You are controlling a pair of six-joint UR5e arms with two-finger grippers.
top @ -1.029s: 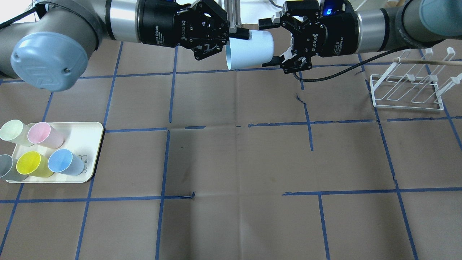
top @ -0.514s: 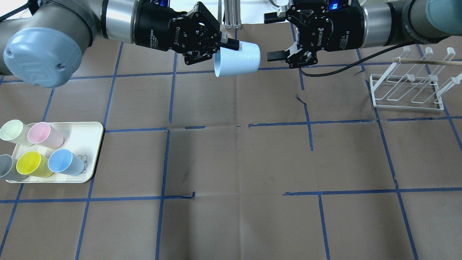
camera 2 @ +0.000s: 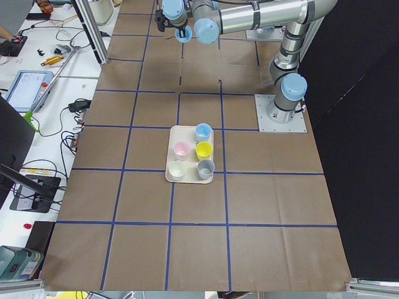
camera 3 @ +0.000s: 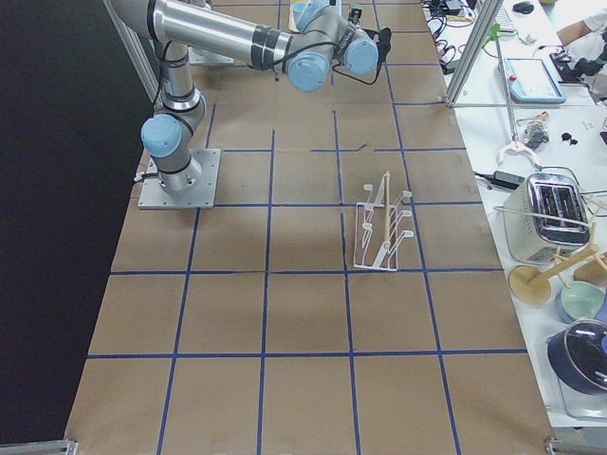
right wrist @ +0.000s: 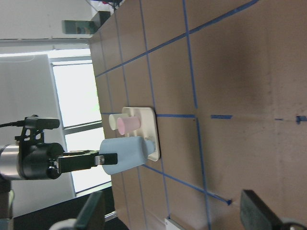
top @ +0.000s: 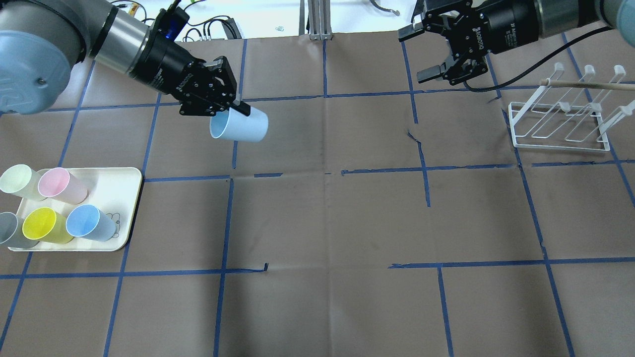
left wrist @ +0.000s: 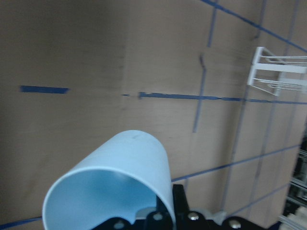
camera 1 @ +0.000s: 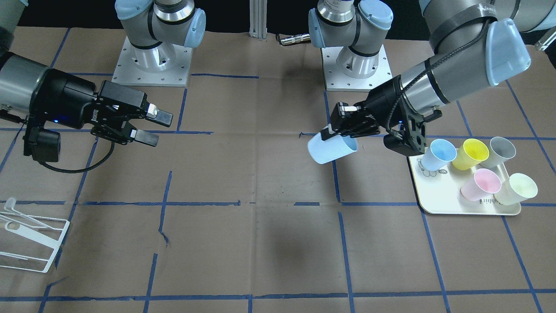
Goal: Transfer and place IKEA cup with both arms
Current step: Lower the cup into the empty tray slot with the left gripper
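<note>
Starting nearest the robot in the overhead view, brown paper [top: 327,307] gridded with blue tape [top: 224,218] covers the table; on its left side sits a cream tray [top: 116,191] with five cups standing mouth up: a grey cup [top: 10,232], a yellow cup [top: 44,225] and a mid-blue cup [top: 89,223] in the near row, a pale green cup [top: 17,181] and a pink cup [top: 60,184] in the row behind; the cups stand close together, some touching.

Beyond the tray, left of the table's centre line, the IKEA cup [top: 245,128] hangs in the air, tipped nearly onto its side with its mouth turned back toward the left arm; the left gripper [top: 237,112] pinches its wall at the rim, one finger inside and one outside, as the left wrist view shows; its base points toward the middle of the table.

Farther right stands a white wire rack [top: 560,126], with a thin wooden stick [top: 590,86] running across its top from the view's right edge.

Farthest back, near the paper's far edge, the right gripper [top: 416,54] hovers with its fingers spread wide and nothing between them, well apart from the IKEA cup; an aluminium post [top: 313,22] rises at the far edge between the two arms.
</note>
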